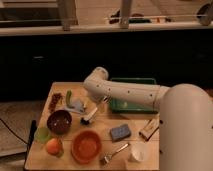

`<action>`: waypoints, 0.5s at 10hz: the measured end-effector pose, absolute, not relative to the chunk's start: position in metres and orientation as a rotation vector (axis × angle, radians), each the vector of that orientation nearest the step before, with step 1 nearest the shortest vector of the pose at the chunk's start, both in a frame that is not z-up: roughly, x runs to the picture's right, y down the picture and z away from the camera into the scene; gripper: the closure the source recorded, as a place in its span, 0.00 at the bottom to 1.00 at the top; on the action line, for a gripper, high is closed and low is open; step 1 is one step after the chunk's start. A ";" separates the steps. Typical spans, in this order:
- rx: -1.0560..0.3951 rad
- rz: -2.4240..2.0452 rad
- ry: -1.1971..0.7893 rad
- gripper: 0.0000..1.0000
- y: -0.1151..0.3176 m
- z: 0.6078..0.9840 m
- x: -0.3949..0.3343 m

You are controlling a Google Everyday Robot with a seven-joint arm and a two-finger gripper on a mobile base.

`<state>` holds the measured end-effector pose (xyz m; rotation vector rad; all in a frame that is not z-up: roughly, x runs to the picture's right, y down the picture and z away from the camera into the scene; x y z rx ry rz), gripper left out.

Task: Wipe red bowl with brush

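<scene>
The brush (pixel 89 116) lies on the wooden table (pixel 132 120), its dark head toward the front left and its white handle slanting up to the right. The red bowl (pixel 86 146) sits at the front of the table, just below the brush head. My gripper (pixel 101 102) hangs from the white arm (pixel 127 92) just above the upper end of the brush handle. The gripper is open and not touching the brush yet.
A dark maroon bowl (pixel 59 121) sits left of the brush. A green tray (pixel 134 102) lies behind the arm. A blue sponge (pixel 120 132), a metal fork (pixel 114 152), a white cup (pixel 136 154), a fruit (pixel 52 146) and a snack bag (pixel 55 100) lie around.
</scene>
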<state>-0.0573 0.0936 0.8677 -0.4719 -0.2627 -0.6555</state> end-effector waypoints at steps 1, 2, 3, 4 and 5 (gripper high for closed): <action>-0.483 -0.652 -0.253 0.20 0.095 0.876 -0.056; -0.492 -0.649 -0.246 0.20 0.096 0.882 -0.055; -0.498 -0.645 -0.245 0.20 0.097 0.888 -0.056; -0.508 -0.640 -0.243 0.20 0.101 0.895 -0.056; -0.517 -0.630 -0.239 0.20 0.104 0.901 -0.053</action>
